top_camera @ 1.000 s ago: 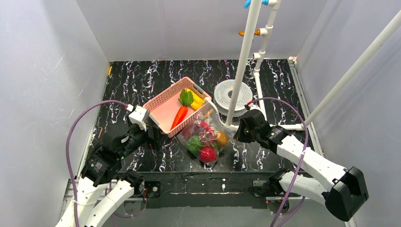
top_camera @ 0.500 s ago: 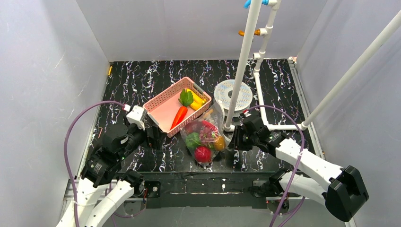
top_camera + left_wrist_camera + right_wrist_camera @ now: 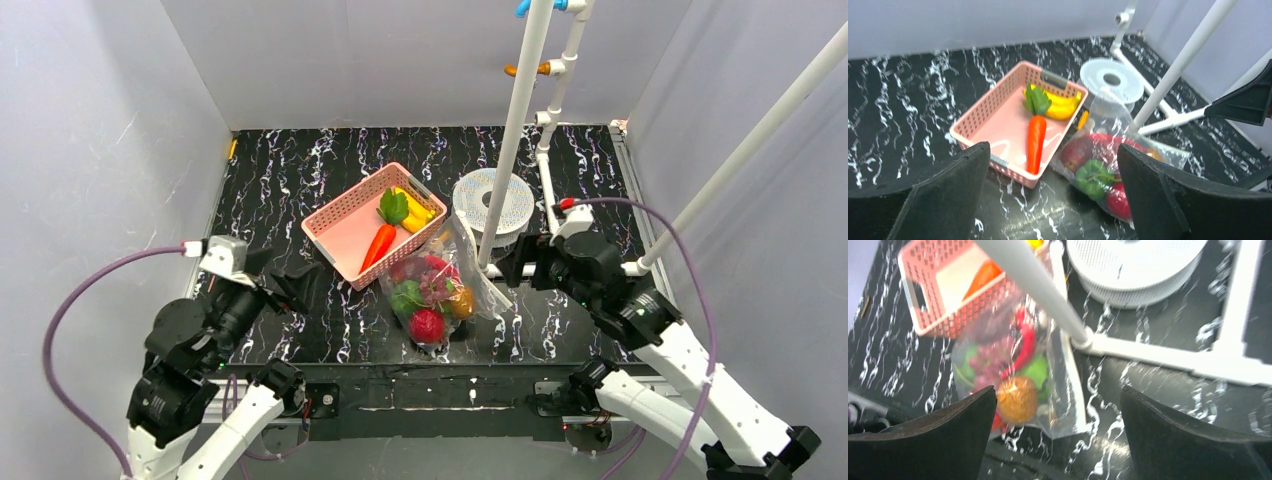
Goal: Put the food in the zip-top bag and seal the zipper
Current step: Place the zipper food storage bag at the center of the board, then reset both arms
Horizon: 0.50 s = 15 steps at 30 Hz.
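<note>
The zip-top bag [image 3: 437, 292] lies on the black marbled table in front of the pink basket [image 3: 338, 215]. Inside it is food: a red apple [image 3: 427, 325], a green piece [image 3: 407, 297], purple grapes [image 3: 437, 280] and a brown-orange fruit [image 3: 463, 300]. A carrot [image 3: 380, 245], a green leafy piece [image 3: 393, 207] and a yellow piece [image 3: 416, 211] lie in the basket. I cannot tell whether the zipper is sealed. My left gripper [image 3: 287, 284] hangs open, left of the bag and apart from it. My right gripper [image 3: 520, 263] is open to the bag's right, holding nothing.
A white pipe frame [image 3: 510, 150] stands just right of the bag, its foot [image 3: 490, 270] beside the bag's edge. A white perforated disc [image 3: 478, 190] lies behind it. Grey walls close in the table on three sides.
The right gripper opened, let go of the bag and drew back to the right. The left arm pulled away to the left. The bag has settled onto the table.
</note>
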Each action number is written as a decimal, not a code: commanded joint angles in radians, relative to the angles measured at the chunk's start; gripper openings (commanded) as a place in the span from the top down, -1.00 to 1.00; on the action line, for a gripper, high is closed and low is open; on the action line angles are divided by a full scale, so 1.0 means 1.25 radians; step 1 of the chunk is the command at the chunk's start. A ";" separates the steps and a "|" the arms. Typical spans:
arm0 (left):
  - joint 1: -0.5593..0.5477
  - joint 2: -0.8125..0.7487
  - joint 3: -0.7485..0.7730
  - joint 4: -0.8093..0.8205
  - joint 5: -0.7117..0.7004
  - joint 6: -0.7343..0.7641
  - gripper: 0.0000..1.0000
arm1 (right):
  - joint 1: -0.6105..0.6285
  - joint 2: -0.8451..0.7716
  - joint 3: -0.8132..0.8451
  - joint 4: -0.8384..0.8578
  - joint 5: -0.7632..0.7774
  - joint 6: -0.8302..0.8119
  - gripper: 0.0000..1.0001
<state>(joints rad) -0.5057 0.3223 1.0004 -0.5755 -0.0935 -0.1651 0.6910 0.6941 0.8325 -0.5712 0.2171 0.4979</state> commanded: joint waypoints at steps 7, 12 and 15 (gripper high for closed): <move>0.002 -0.063 0.152 0.087 -0.118 0.090 -0.96 | -0.001 -0.158 0.176 0.057 0.257 -0.225 -0.97; 0.002 -0.091 0.137 0.141 -0.156 0.116 -0.96 | -0.001 -0.240 0.184 0.095 0.317 -0.254 -0.97; 0.002 -0.084 0.148 0.136 -0.156 0.113 -0.96 | -0.001 -0.266 0.185 0.109 0.354 -0.274 -0.97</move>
<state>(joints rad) -0.5056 0.1954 1.1759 -0.4428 -0.2469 -0.0502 0.6910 0.3889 1.0397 -0.5039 0.5528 0.2208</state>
